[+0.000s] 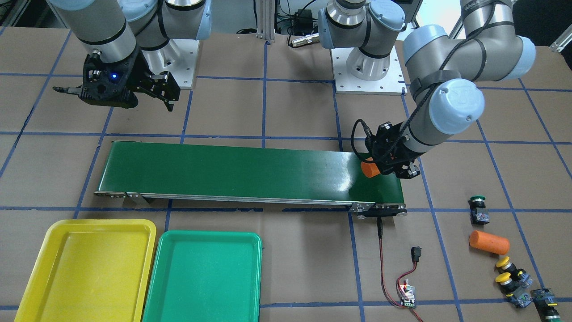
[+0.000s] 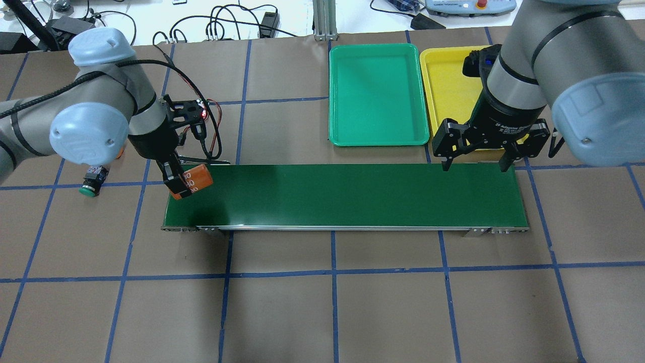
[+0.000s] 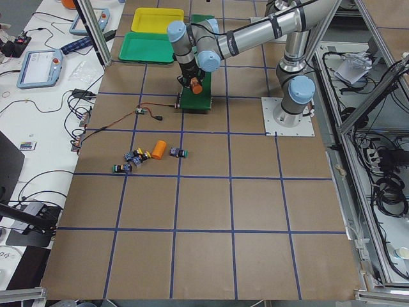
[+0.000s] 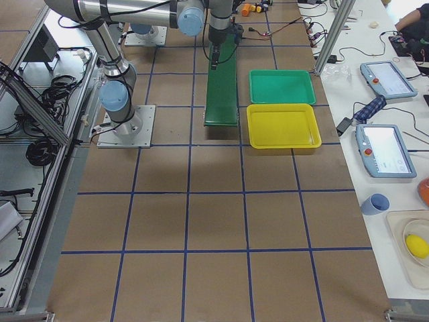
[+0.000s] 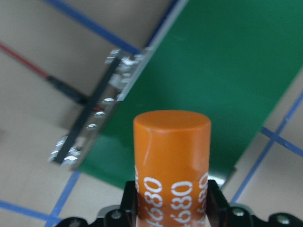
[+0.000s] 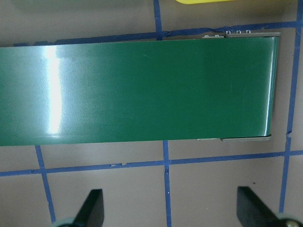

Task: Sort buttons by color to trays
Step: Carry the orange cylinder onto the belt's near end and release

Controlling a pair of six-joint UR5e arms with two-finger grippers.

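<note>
Front view: the left hand (image 1: 393, 168) grips an orange cylinder (image 1: 369, 169) over the belt's (image 1: 250, 172) end. Four buttons (image 1: 506, 267) lie on the desk (image 1: 304, 250) beyond that end, well apart from the yellow tray (image 1: 85, 268) and green tray (image 1: 205, 277).

Overhead: the right hand (image 2: 474, 162) hangs wide open over the belt's other end.

I see my left gripper (image 2: 185, 184) low at nine o'clock overhead, clamped on the orange cylinder (image 2: 196, 178); my right gripper (image 2: 473, 164) hangs at two o'clock, fingers spread.
</note>
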